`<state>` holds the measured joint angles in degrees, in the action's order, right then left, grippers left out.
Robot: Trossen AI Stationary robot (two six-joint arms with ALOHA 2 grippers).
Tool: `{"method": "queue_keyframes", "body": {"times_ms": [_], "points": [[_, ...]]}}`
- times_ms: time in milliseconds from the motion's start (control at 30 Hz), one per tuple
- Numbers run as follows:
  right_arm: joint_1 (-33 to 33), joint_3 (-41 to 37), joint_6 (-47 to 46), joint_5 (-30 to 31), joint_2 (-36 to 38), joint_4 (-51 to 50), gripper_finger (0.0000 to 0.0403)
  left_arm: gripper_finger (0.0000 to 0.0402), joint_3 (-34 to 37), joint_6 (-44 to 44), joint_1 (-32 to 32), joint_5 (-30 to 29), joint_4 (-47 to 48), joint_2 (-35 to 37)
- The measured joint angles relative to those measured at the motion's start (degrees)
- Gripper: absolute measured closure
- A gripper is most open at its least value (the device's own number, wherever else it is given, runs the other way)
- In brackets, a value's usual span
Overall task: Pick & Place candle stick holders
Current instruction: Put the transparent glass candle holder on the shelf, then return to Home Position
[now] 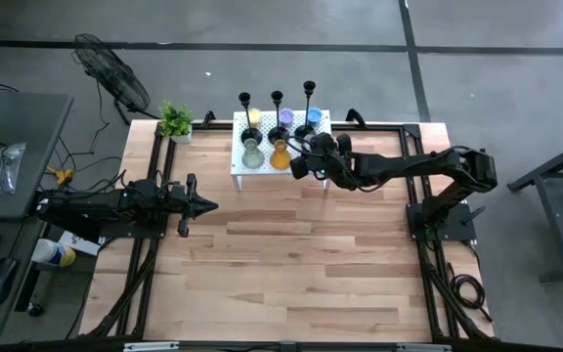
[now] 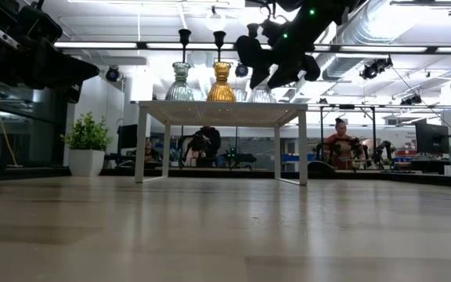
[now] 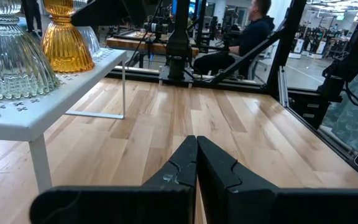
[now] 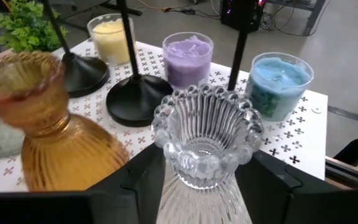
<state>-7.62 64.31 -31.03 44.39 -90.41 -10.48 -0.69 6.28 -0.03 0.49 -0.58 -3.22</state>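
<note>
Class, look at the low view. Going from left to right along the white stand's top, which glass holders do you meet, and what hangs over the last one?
Pale green glass holder → amber glass holder → clear glass holder, partly hidden behind the right arm's tool hanging over it, all on the white stand.

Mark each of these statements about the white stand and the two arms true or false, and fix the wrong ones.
1. The clear glass holder sits between the right gripper's fingers. True.
2. The left gripper is wide open. False: it is shut, low over the table.
3. The amber holder stands on the white stand. True.
4. The potted plant sits on the stand. False: it sits at the table's corner, beside it.
</note>
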Motion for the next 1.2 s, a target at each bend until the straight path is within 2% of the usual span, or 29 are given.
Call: {"method": "queue_keyframes", "body": {"times_ms": [367, 700, 1033, 1100, 1200], "points": [[1.29, -0.02, 2.53, 0.48, 0.0, 0.09, 0.0155, 0.0402, 0.0, 0.0, 0.02, 0.0, 0.0, -0.02], [4.39, -0.73, 5.77, 0.23, 4.15, -2.86, 0.0143, 0.0402, 0.0, 0.0, 0.02, 0.0, 0.0, -0.02], [15.18, -16.38, 5.31, -0.44, 19.74, -1.15, 0.0143, 0.0402, 0.0, 0.0, 0.01, 0.0, 0.0, -0.02], [17.04, -19.25, 5.35, -2.49, 23.4, -1.07, 0.0143, 0.0402, 0.0, 0.0, 0.02, 0.0, 0.0, -0.02], [19.3, -23.24, 4.83, -9.16, 28.78, -0.9, 0.0143, 0.0402, 0.0, 0.0, 0.0, 0.0, 0.0, -0.02]]}}
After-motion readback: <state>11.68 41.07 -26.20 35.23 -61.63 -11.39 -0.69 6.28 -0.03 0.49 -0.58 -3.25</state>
